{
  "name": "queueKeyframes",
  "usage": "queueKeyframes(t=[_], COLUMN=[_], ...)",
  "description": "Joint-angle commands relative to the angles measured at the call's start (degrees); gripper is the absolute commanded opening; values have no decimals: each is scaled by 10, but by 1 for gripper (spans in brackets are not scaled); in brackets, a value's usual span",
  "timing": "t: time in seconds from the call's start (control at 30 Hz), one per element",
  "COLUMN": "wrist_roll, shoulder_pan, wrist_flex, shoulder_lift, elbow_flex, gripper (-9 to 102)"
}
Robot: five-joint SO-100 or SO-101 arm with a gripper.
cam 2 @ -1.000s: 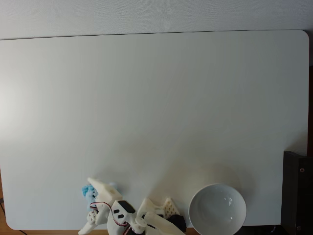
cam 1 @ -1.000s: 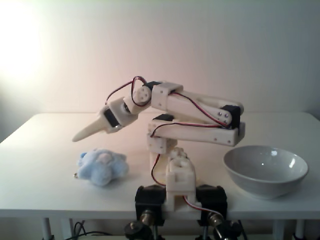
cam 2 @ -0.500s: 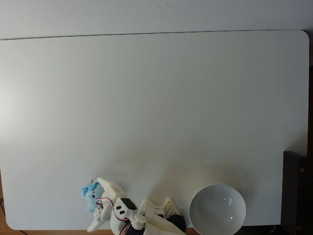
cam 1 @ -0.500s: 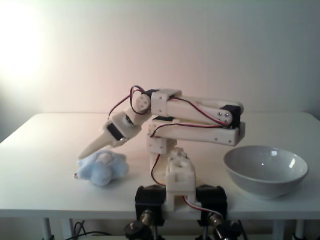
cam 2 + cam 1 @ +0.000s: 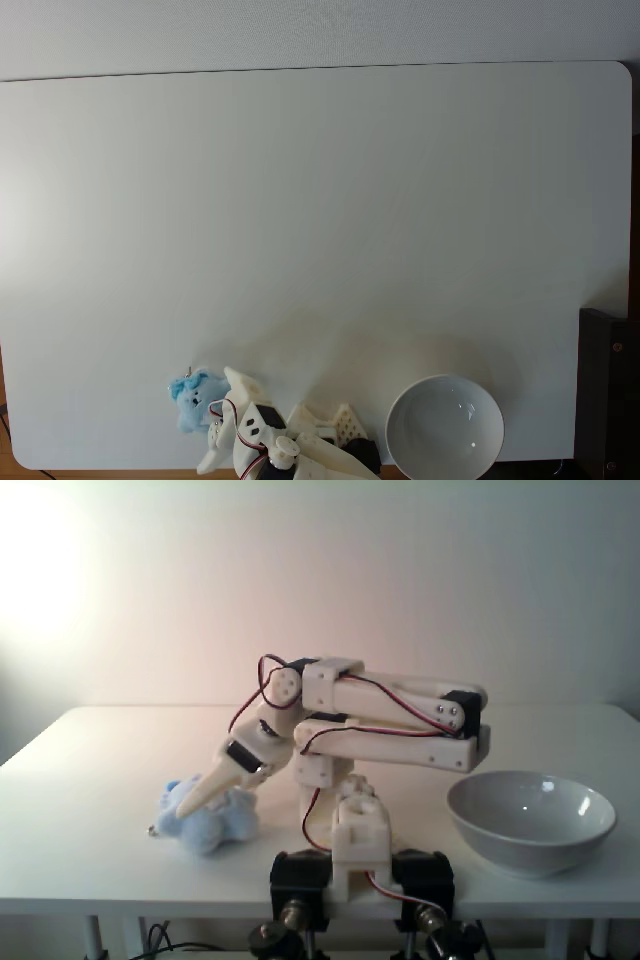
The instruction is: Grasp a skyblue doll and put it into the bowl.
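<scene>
The skyblue doll lies on the white tabletop, near the front edge and left of the arm's base in the fixed view from the front. The claw slants down towards it, its nearer finger in front of the plush; the jaws stand wide apart. From above, the doll sits just beside the claw at the lower edge of the tabletop. The bowl stands upright well to the right of the doll, on the far side of the base, seen from above as a round white dish.
</scene>
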Motion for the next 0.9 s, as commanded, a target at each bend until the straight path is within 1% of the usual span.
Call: queueKeyframes(t=[0.0,0.07,0.3,0.87], wrist_roll=[0,4,-2,-3], shoulder_pan=[5,5,4,17], wrist_flex=[25,24,23,15], shoulder_lift=[84,84,92,95], elbow_flex=[-1,-1,-1,-2], gripper=[84,84,76,75])
